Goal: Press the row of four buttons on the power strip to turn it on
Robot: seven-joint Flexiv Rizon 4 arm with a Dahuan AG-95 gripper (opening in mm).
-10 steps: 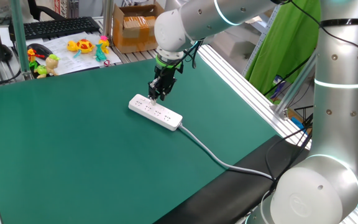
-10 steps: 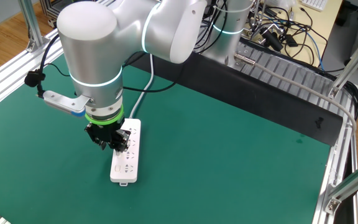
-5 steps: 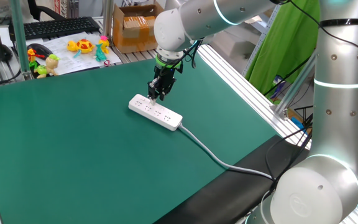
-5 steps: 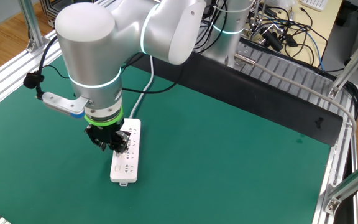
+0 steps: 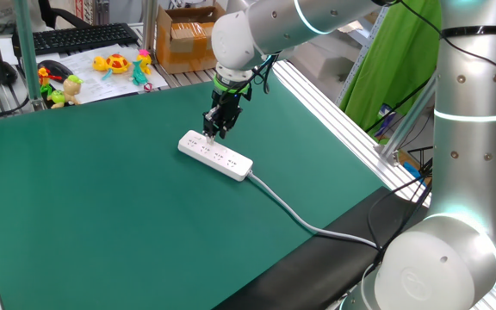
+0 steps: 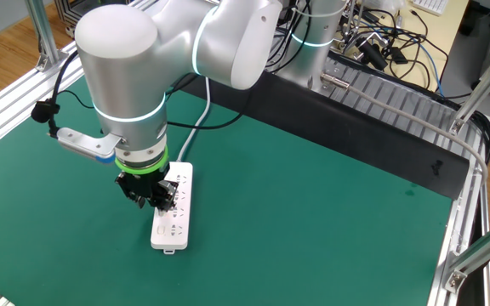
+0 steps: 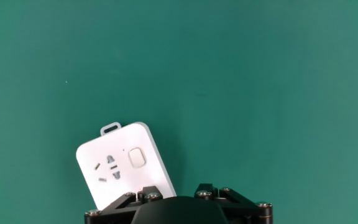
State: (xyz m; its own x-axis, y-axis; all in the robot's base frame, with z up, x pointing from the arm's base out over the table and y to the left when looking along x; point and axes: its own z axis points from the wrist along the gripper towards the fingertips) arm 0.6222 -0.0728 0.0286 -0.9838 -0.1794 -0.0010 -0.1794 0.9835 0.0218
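The white power strip (image 5: 216,156) lies flat on the green mat, and its cable (image 5: 291,211) runs off toward the front right edge. My gripper (image 5: 216,131) points straight down over the strip's top face, close to its free end. From the other fixed view the gripper (image 6: 153,200) covers the middle of the strip (image 6: 171,228). In the hand view the strip's end (image 7: 123,165) shows one socket group and one white button (image 7: 137,158). The gripper (image 7: 176,193) stands open with a gap between its fingertips and nothing in it. The left fingertip is over the strip's edge. The other buttons are hidden.
Toys (image 5: 119,63), a keyboard (image 5: 84,37) and a cardboard box (image 5: 188,34) sit beyond the mat's far edge. An aluminium rail (image 5: 334,103) borders the right side. Loose cables (image 6: 390,42) and a metal frame (image 6: 475,170) line the other side.
The arm has edged very slightly sideways. The strip has not moved and the finger gap looks the same.
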